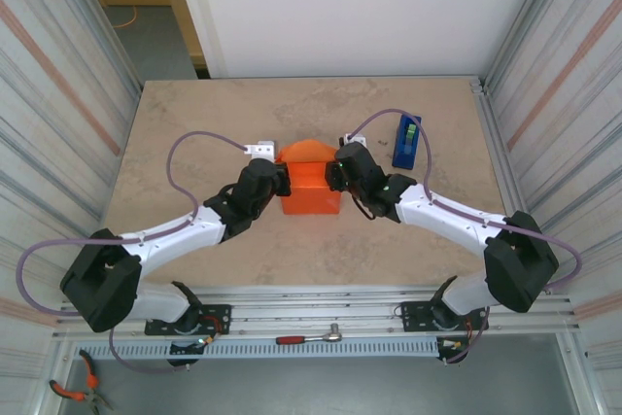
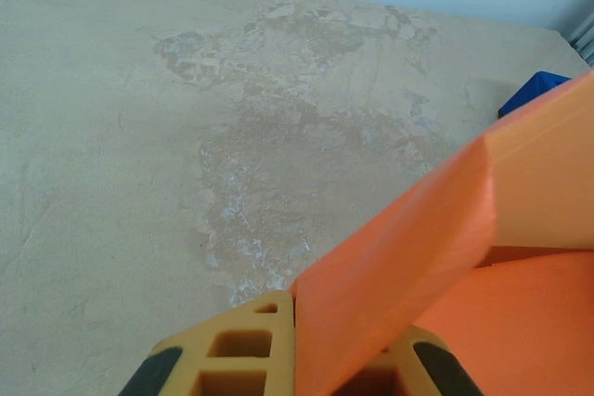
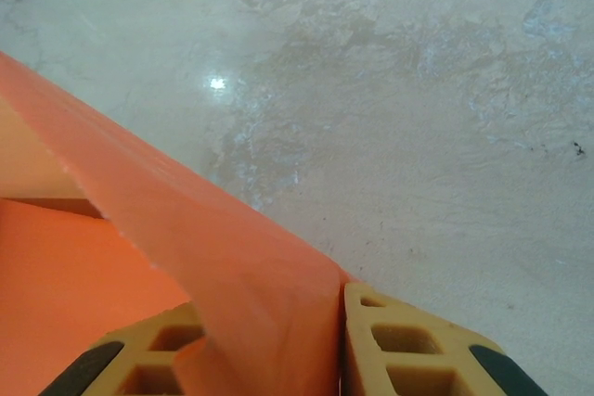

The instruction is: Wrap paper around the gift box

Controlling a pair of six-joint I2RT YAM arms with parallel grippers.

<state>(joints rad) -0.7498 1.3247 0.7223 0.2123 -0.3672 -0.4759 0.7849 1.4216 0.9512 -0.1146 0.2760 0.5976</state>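
- Currently, on the left, the left gripper (image 1: 280,180) rests against the left side of the parcel at the middle of the mottled beige stone-look bench (image 1: 194,123). In the left wrist view its yellow fingers (image 2: 232,350) are pressed together on a stiff upright flap of the plain bright orange thin sheet of paper (image 1: 311,187).
- At the centre, the paper is folded into a blocky bundle. The gift box is out of sight, and I judge it to lie under that bundle. A rounded part of the sheet rises at the far side.
- The relation that matters: the bundle lies directly between the two grippers, to the right of the left one and to the left of the right one. Both touch it and neither arm is nearer. Each held flap runs from near to far along its side of the bundle, so the coming move probably calls for drawing both flaps inward over the top.
- On the right, the right gripper (image 1: 333,174) mirrors the left. In the right wrist view an orange flap passes between its fingers (image 3: 408,345) and lies against one of them, and it looks pinched.
- Further right, a narrow blue plastic tape dispenser with a green roll (image 1: 407,140) stands apart from the bundle, nearer the right arm.
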